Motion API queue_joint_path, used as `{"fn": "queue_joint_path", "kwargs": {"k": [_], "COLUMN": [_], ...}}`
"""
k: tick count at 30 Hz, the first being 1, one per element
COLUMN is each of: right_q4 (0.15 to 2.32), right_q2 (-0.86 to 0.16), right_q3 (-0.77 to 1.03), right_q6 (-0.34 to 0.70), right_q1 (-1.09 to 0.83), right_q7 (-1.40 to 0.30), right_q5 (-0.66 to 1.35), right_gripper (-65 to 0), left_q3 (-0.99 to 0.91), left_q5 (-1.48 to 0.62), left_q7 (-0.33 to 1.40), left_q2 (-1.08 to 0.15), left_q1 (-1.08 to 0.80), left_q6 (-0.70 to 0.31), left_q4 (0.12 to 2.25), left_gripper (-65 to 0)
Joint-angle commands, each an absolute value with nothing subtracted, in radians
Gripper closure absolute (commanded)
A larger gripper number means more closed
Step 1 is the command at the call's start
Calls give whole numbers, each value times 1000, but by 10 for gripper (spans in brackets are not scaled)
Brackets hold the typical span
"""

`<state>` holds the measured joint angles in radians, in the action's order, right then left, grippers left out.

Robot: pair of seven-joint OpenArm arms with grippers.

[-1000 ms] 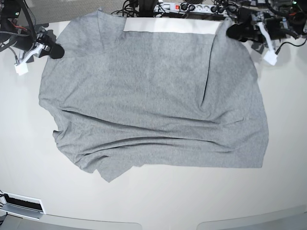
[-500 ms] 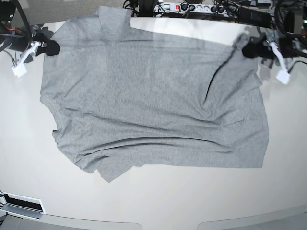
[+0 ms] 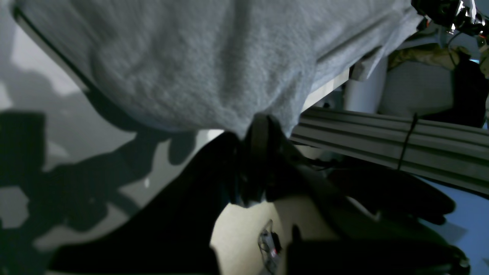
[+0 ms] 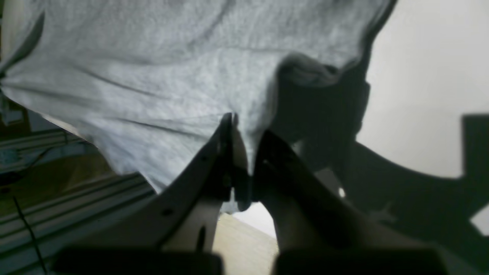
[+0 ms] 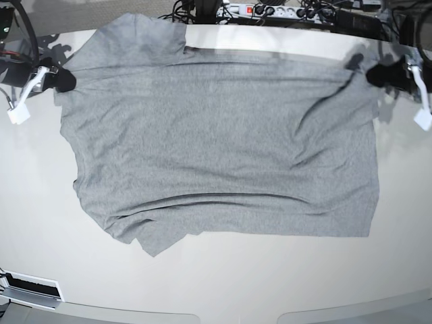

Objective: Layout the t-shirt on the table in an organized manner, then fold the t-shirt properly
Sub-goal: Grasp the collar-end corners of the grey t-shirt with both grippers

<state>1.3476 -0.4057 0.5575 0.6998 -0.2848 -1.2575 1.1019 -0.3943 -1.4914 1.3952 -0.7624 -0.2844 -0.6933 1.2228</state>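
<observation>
The t-shirt (image 5: 223,148) is spread plain side up across the table (image 5: 223,283), its far edge drawn taut between the two grippers. The left gripper (image 5: 375,74) is held raised at the shirt's far corner on the base view's right, its arm reaching outward past the table's edge. In the left wrist view the left gripper (image 3: 256,133) is seen with its jaws pressed together on a pinch of grey fabric, the cloth fanning out ahead of the jaws and the glossy table lying beside them. The right gripper (image 5: 62,79) is set at the opposite far corner, likewise raised and extended outward. In the right wrist view the right gripper (image 4: 244,141) is clamped on the shirt's edge (image 4: 164,84), the fabric bunched between the jaws and stretched away in front of them in long creases.
</observation>
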Motion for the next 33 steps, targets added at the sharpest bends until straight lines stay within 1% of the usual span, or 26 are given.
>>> {"fn": "queue_joint_path", "kwargs": {"k": [1,11,12,13,15,16,17,18,19,21,26,27,30,31,32,33], "right_q4": [1364,1364,1364,1364,1364,1364,1364,1364,1364,1364,1364,1364,1364,1364,1364,1364], "right_q2": [-439,-440,-439,-438,-432,-430,-429,-429,-429,-429,-429,-429,-429,-429,-429,-429], "right_q3": [567,567,567,567,567,567,567,567,567,567,567,567,567,567,567,567], "right_q6": [698,698,698,698,698,698,698,698,698,698,698,698,698,698,698,698], "right_q1": [-280,-289,-291,-291,-291,-291,-291,-291,-291,-291,-291,-291,-291,-291,-291,-291], "right_q7": [-1243,-1242,-1242,-1242,-1242,-1242,-1242,-1242,-1242,-1242,-1244,-1246,-1254,-1254,-1254,-1254], "right_q5": [1092,1052,1052,1051,1052,1052,1052,1051,1051,1052,1097,1100,1101,1101,1100,1100], "right_gripper": [0,0,0,0,0,0,0,0,0,0,0,0,0,0,0,0], "left_q3": [-410,-410,-410,-410,-410,-410,-410,-410,-410,-410,-408,-408,-408,-408,-408,-408], "left_q5": [-1484,-1484,-1484,-1484,-1484,-1484,-1484,-1484,-1484,-1484,-1484,-1484,-1484,-1484,-1484,-1484], "left_q7": [1396,1377,1376,1368,1349,1337,1332,1332,1332,1332,1363,1396,1396,1396,1396,1396], "left_q2": [-799,-797,-797,-795,-791,-786,-779,-769,-758,-732,-665,-655,-633,-630,-632,-632], "left_q1": [-280,-280,-280,-280,-280,-280,-280,-279,-279,-281,-308,-317,-338,-346,-358,-368], "left_q6": [-698,-698,-698,-698,-698,-698,-698,-698,-698,-698,-698,-698,-698,-698,-698,-698], "left_q4": [1229,1229,1229,1229,1229,1229,1229,1229,1229,1229,1228,1228,1229,1229,1229,1229], "left_gripper": [0,0,-12,-85,-253,-310,-313,-280,-204,0,0,-61,-317,-369,-385,-384]}}
